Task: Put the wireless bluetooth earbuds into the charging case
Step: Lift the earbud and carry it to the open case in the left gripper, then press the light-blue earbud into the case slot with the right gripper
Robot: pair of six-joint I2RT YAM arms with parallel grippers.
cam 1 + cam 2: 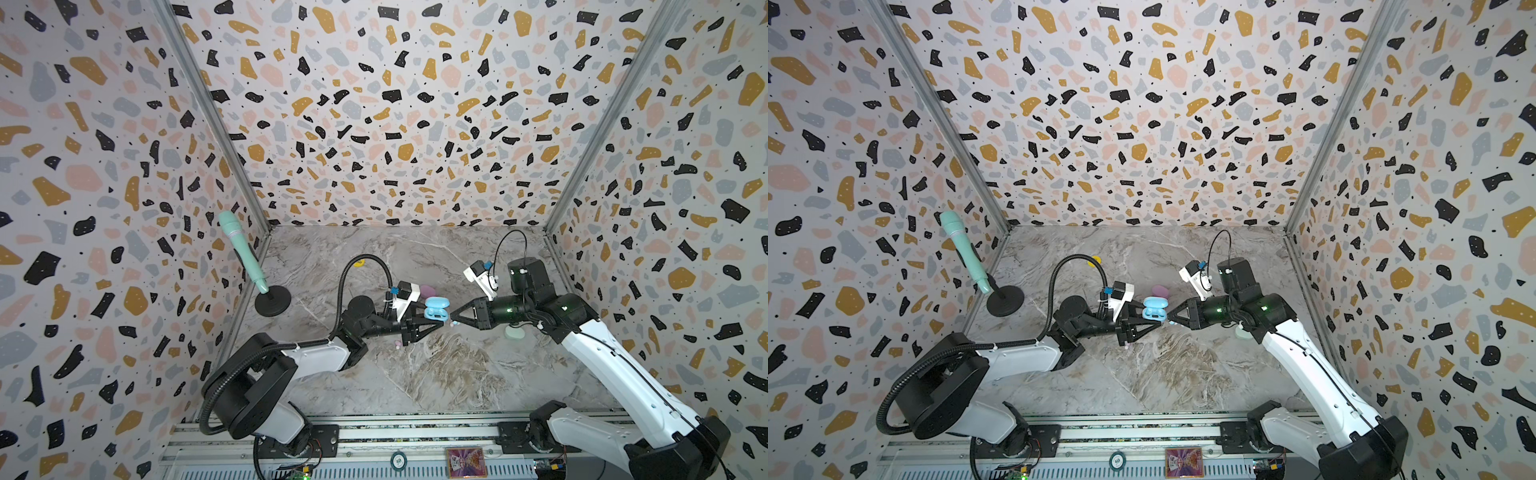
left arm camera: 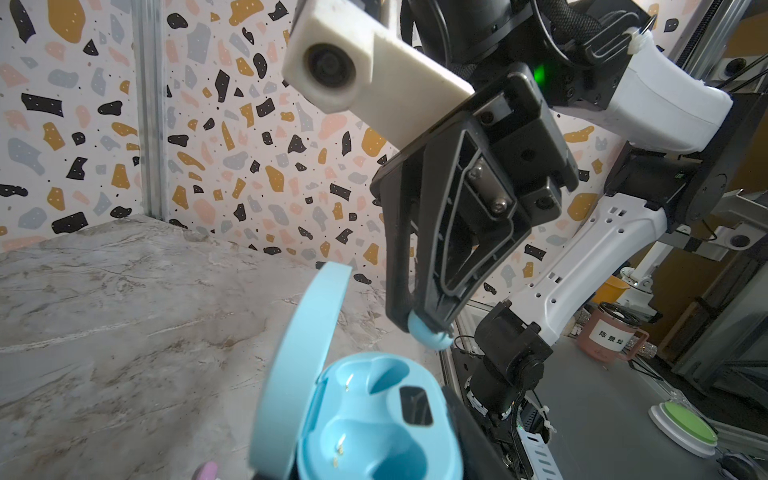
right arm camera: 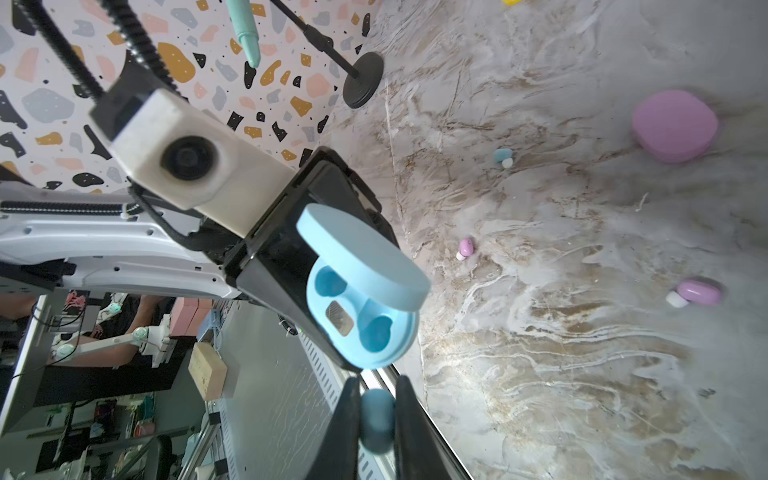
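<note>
A grey marbled surface [image 1: 415, 374] fills the cell floor. Outside the cell, a pink mug [image 2: 611, 336] bears a white label of three Chinese characters. Raised over mid-surface, the left jaws are clamped on the open pale-blue oval charging case [image 1: 436, 309], its lid hinged up. Just right of it, the right jaws pinch a pale-blue earbud [image 3: 377, 419]. Loose pink earbuds [image 3: 698, 292] lie on the surface nearby.

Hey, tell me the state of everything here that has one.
blue charging case: lid open, both sockets empty
left gripper: shut on blue charging case
right gripper: shut on blue earbud
pink case: lid closed, on the table
pink earbuds: loose on the table
</note>
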